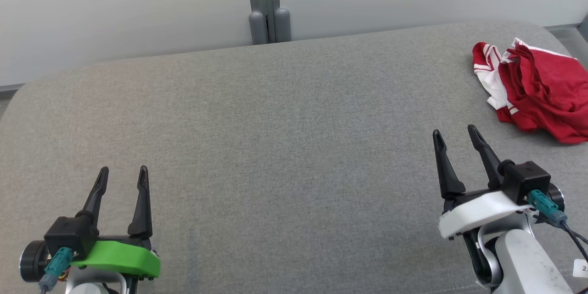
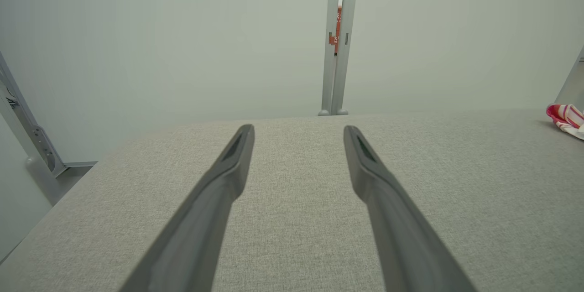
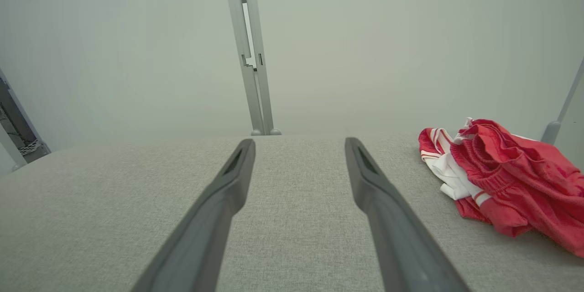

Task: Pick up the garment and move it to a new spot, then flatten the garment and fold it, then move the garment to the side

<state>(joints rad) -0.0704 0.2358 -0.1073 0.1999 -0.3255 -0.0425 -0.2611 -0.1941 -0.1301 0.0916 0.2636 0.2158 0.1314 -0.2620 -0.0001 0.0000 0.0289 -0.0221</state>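
Left gripper (image 1: 124,168): jaws spread wide, nothing in them. Right gripper (image 1: 454,129): same, wide and empty. Both hover over the grey fabric-covered table (image 1: 275,124).

The red cloth garment with white striped trim (image 1: 537,87) sits bunched in a heap at the table's far right edge. It's not flat or neatly folded, and it's nearer my right gripper.

That fits waiting for pickup or set down for flattening. Either way I'd pinch a hem, not the heap's middle.

The small white label (image 1: 581,267) on the right forearm reads "2", rest cut off. The red sign (image 2: 338,27) past the partition gap is too small to read.
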